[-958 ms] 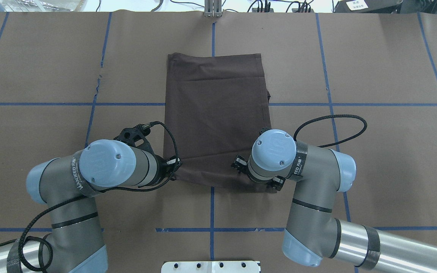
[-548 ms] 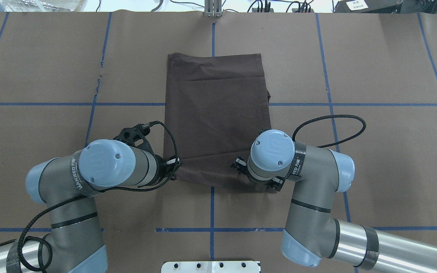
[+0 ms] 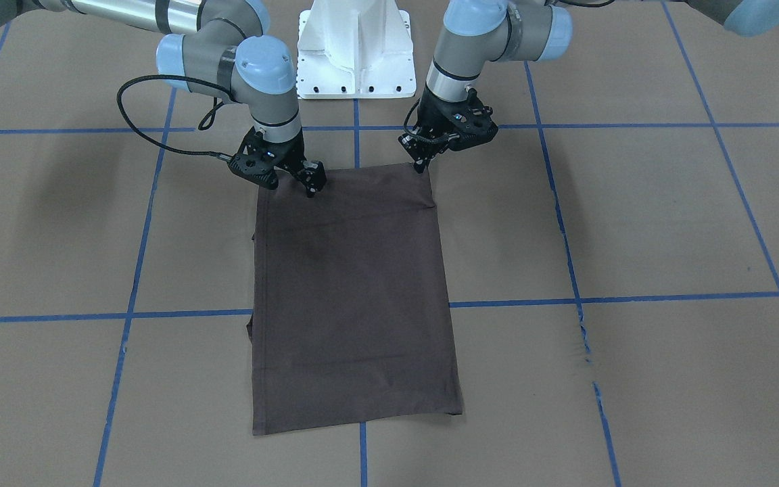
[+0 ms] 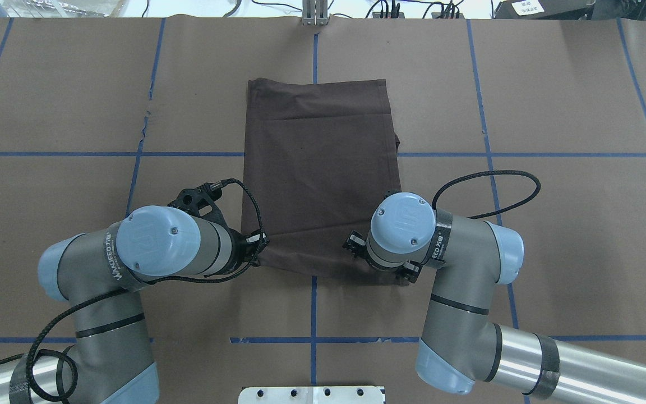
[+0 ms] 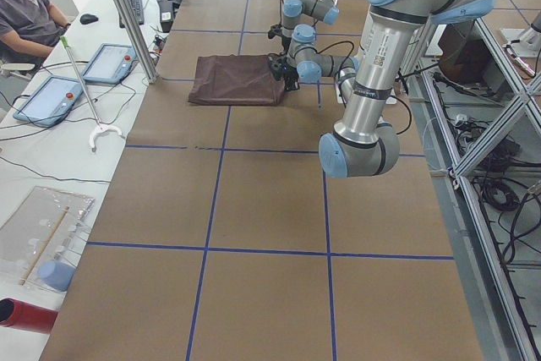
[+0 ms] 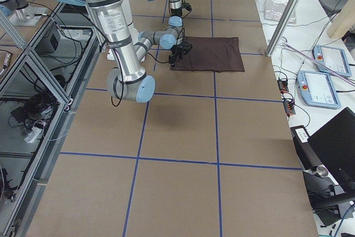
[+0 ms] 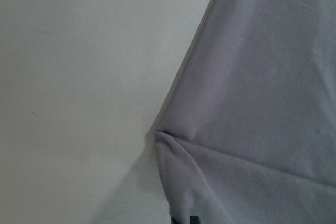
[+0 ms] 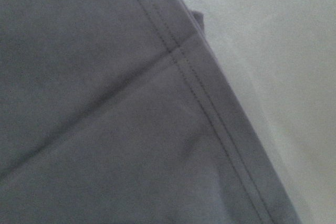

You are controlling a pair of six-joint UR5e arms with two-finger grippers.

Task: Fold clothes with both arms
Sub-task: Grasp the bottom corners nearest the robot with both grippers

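While the front view faces the robot, the brown shirt (image 3: 352,291) lies folded flat in a rectangle on the paper-covered table (image 3: 633,223), with the left gripper (image 3: 422,162) at one robot-side corner and the right gripper (image 3: 310,186) near the other. Overhead, most of that edge shows between the wrists. Left wrist view: cloth corner puckered, pinched by the left gripper; right wrist view: only flat hem, can't tell its grip

Vs. 1.0 s ago: shirt (image 4: 320,168) corner at the left arm (image 4: 157,241) jaws is still held off the tabletop (image 4: 48,101); near hem unchanged on that side. Right arm (image 4: 402,220) wrist crept slightly lower.
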